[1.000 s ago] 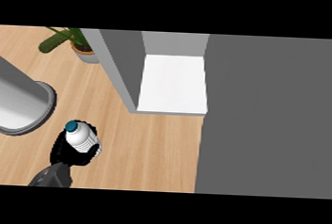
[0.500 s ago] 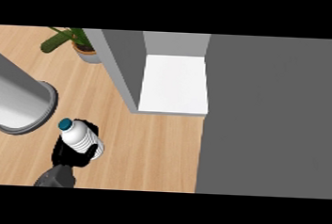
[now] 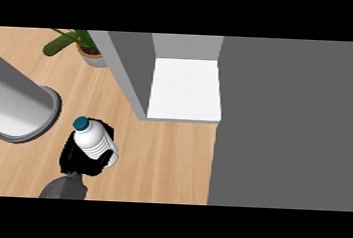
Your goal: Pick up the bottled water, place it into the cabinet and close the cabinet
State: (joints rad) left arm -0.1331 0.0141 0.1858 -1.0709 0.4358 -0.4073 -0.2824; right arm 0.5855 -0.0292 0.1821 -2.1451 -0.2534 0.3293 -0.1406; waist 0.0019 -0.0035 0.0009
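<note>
Only 1 hand shows: a black hand [image 3: 78, 159] on a grey forearm [image 3: 63, 187] coming up from the lower edge at about 7 o'clock in the view. Which arm it is can't be told from this view. Its fingers are curled round the bottled water [image 3: 96, 143], partly hidden behind it. Bottle is white and ribbed with a teal cap [image 3: 81, 122], tilted so the cap points toward 11 o'clock, held over the wooden floor [image 3: 170, 161]. Cabinet [image 3: 185, 89] is open at 1 o'clock from the bottle, white shelf showing, grey door panel [image 3: 130, 74] beside it. Large grey cylinder [image 3: 17, 109] sits at 9 o'clock, near the bottle but apart. Potted plant [image 3: 75, 44] at 11 o'clock, well apart.
</note>
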